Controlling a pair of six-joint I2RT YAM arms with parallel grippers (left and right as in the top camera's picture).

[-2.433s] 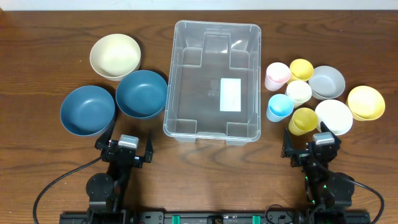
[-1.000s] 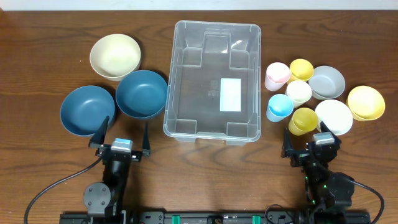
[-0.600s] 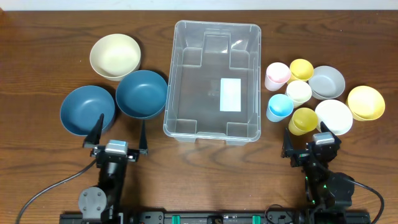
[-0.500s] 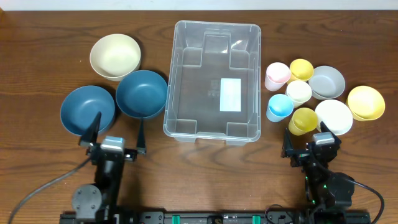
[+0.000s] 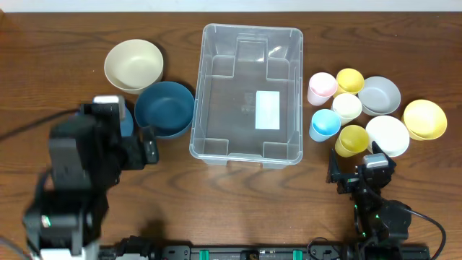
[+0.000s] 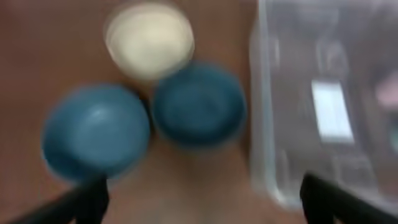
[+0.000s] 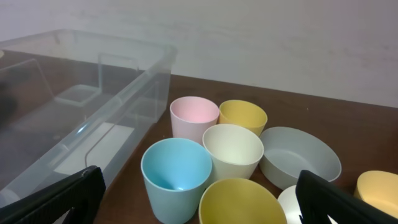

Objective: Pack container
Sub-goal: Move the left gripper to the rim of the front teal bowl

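Above the blue bowls (image 6: 199, 102), left fingers (image 6: 81, 200) wide — right fingers (image 7: 339, 198) wide, near cups (image 7: 177, 168), beside the container (image 5: 238, 94)

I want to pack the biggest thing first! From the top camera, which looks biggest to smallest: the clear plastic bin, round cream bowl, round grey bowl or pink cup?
Largest to smallest:
1. clear plastic rectangular bin
2. round cream bowl
3. round grey bowl
4. pink cup

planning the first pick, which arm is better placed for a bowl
Left: the left gripper, open, hangs over the blue bowls; the right gripper sits low by the cups.
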